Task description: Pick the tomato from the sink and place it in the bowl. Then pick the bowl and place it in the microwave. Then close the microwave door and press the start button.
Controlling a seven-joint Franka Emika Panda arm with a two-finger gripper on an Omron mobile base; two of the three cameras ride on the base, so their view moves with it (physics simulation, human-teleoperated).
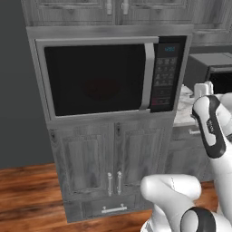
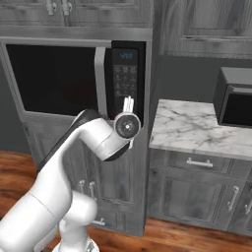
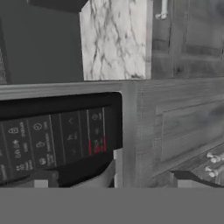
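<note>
The microwave (image 1: 108,74) sits in a grey cabinet column. The microwave door (image 1: 95,77) is shut, with its silver bar handle (image 1: 148,74) next to the black keypad (image 1: 165,74). Through the dark glass shows a dim red shape (image 1: 102,88), the bowl. The tomato is hidden and the sink is out of view. My gripper (image 2: 128,106) points at the lower part of the keypad (image 2: 124,74), close in front of it. In the hand view the gripper (image 3: 114,180) is open, its fingertips (image 3: 41,179) wide apart with nothing between them, and the keypad (image 3: 57,140) has a red-marked button (image 3: 97,146).
A marble counter (image 2: 197,128) runs to the right of the microwave column, with a smaller dark box-shaped appliance (image 2: 236,98) on it. Grey cabinet doors (image 1: 108,158) stand below the microwave, above a wooden floor (image 1: 27,190).
</note>
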